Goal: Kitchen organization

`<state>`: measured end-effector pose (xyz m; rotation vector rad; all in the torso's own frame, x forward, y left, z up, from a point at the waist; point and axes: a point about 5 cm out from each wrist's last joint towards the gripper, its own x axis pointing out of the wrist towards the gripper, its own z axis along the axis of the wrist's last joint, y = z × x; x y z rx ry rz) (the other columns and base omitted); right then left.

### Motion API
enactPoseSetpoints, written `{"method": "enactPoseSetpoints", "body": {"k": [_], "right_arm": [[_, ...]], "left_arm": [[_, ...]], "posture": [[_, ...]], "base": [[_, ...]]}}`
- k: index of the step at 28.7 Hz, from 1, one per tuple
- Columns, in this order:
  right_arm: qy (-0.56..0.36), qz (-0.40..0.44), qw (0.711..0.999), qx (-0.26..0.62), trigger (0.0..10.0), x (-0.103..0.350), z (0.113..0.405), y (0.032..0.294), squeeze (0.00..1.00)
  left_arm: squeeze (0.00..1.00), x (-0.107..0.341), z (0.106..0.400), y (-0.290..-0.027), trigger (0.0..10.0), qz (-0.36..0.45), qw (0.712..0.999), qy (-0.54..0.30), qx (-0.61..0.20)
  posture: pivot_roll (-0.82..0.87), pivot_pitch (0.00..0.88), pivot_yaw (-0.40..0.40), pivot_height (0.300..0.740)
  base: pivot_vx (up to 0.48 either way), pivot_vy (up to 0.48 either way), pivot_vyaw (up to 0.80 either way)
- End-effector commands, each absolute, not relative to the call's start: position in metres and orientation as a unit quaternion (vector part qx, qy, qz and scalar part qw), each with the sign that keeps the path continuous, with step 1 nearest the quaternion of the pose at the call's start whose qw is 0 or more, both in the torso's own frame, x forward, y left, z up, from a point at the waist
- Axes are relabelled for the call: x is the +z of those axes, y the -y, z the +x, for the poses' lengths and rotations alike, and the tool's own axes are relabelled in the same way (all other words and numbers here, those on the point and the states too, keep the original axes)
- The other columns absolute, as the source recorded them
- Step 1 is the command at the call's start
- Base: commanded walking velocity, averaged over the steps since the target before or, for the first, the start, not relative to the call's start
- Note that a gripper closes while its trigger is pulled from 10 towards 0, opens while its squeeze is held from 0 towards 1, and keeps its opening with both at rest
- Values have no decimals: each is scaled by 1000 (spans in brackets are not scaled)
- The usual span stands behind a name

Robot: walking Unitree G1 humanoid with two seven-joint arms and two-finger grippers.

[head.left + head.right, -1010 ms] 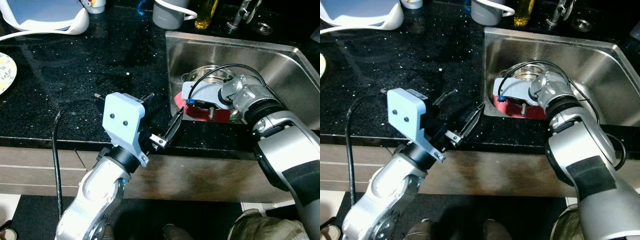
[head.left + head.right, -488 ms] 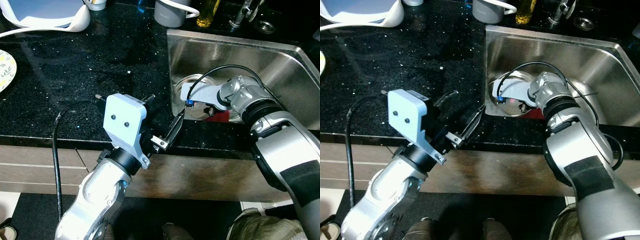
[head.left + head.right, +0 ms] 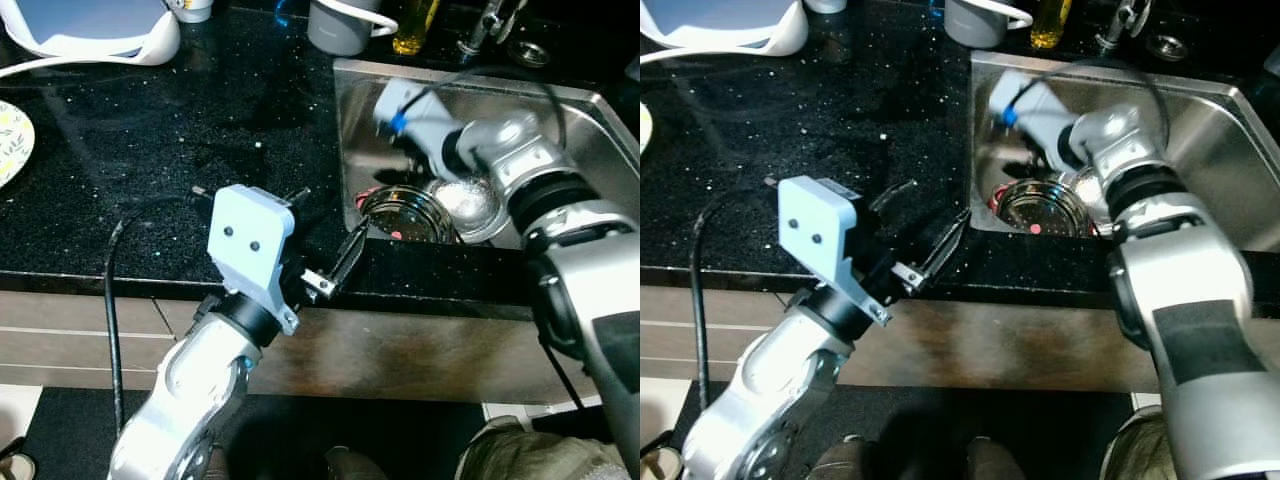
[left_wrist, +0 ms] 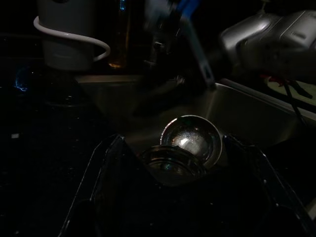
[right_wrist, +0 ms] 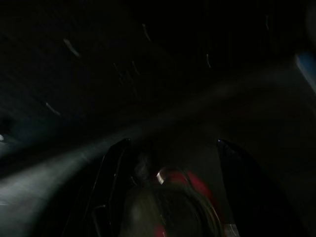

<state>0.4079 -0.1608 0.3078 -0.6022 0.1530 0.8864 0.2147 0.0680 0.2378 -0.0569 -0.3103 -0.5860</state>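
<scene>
Left hand (image 3: pixel 325 243) spread wide over the black bench (image 3: pixel 150 150) edge beside the steel sink (image 3: pixel 580 130), right hand (image 5: pixel 168 192) blurred above the sink, fingers apart, glass bowl (image 3: pixel 408 215) and steel bowl (image 3: pixel 472 205) touching inside the sink

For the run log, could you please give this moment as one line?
left pincer: open, hovering at counter edge | right pincer: open, above sink | glass bowl, steel bowl: in sink
</scene>
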Motion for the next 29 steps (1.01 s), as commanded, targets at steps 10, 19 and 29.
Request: {"method": "enactPoseSetpoints", "body": {"k": [10,19,29], "right_arm": [[130,-90,800,579,10000,345,379,185,0],[248,79,764,590,10000,326,355,210,0],[260,208,771,543,10000,277,342,195,0]], "left_arm": [[0,230,221,-69,10000,-18,945,142,-294],[0,220,223,-71,10000,-17,950,117,-289],[0,218,229,-71,10000,-4,952,114,-283]], "posture": [[95,95,-89,740],[89,81,-63,740],[80,71,-47,740]], "base": [[0,0,0],[0,0,0],[0,0,0]]}}
